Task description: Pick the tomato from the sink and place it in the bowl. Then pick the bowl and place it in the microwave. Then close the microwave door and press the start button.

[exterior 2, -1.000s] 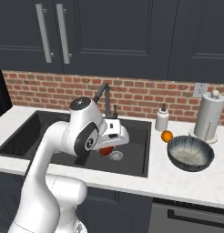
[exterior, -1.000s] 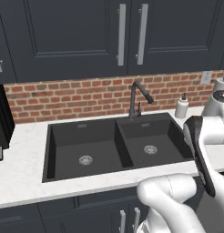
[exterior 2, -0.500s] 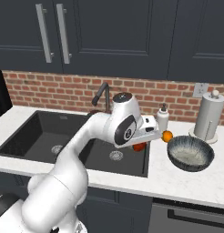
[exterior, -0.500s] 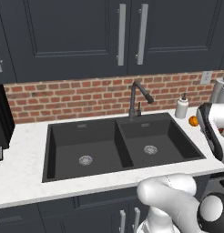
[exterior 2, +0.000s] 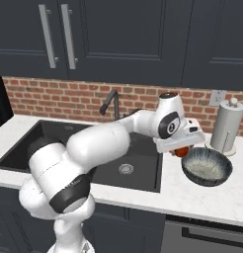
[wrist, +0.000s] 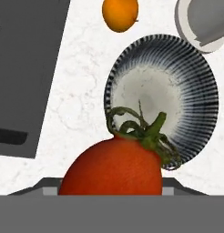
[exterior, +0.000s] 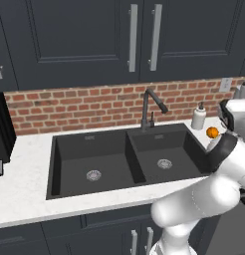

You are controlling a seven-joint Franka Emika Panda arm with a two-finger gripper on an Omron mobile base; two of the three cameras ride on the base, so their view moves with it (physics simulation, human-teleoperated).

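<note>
Tomato [wrist: 114,166] in hand [exterior 2: 182,147], beside bowl [wrist: 175,86]

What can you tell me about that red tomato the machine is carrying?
The tomato is round, glossy and orange-red, with a curly green stem and leaves on top. It looks whole and unbruised. It sits in the end effector, lifted off the counter, out of the sink and close to the rim of the striped bowl, not yet inside it. In the right base view just a sliver of red peeks out beneath the white hand. Nothing else touches it.
</note>
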